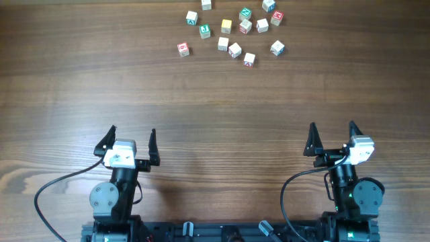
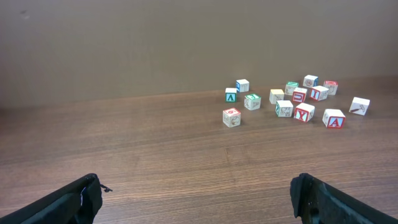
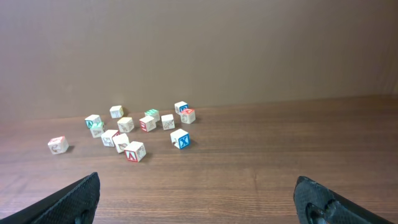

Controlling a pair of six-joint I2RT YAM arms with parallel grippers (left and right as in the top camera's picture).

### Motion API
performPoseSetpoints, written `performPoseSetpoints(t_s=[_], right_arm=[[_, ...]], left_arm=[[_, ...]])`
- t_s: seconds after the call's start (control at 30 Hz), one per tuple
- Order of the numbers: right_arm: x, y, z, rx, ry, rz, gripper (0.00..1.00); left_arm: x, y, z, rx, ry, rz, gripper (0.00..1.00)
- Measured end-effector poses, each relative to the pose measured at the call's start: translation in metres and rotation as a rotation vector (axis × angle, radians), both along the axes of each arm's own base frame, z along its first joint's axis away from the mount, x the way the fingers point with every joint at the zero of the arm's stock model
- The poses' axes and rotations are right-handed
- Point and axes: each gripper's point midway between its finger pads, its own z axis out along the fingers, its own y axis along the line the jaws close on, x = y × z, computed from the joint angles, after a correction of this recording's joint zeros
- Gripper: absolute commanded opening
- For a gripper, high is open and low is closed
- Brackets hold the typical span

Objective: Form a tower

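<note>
I worked over a broad brown wood-grain counter point(image 1: 215, 101), matte and flat, with its grain running across from side to side. Both black arms sat at its near edge. The left gripper point(image 1: 133, 132) and the right gripper point(image 1: 332, 128) each held their tapered black fingers spread wide apart with nothing between them, well short of anything to grasp. No tower stood anywhere, so I judged the job to be at its very start, with the first pick not yet made. All the material lay towards the far edge of the counter: a loose scatter of small pale wooden letter cubes point(image 1: 232, 30), a dozen or so. They were square-edged, with white faces printed in red, green and blue. Most lay apart from their neighbours, and a few sat just beside one another. I reckoned the next move called for a long reach forward to a cube with room around it. The lone red-marked cube point(image 1: 183, 48) at the left fringe looked the easiest for the left arm. The jaws would need turning square to two opposite flat sides before closing. Hard, smooth wood that light would likely twist or skid if caught on a corner.
</note>
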Motion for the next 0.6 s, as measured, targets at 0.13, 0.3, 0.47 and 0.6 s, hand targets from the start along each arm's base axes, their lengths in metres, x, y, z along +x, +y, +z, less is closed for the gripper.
performPoseSetpoints(t_s=[0.13,0.3,0.47,0.6], right_arm=[[0.0,0.0,0.0,0.0,0.0,0.0,1.0],[0.0,0.0,0.0,0.0,0.0,0.0,1.0],[0.0,0.0,0.0,0.0,0.001,0.0,1.0],[0.0,0.0,0.0,0.0,0.001,0.0,1.0]], left_arm=[[0.0,-0.002,0.001,-0.008,-0.003,-0.008,1.0],[-0.003,-0.013,0.012,-0.054,0.017,-0.07,1.0],[0.006,-0.015,0.052,-0.088,0.049,-0.08,1.0],[0.023,-0.017,0.073,-0.107,0.102,-0.088,1.0]])
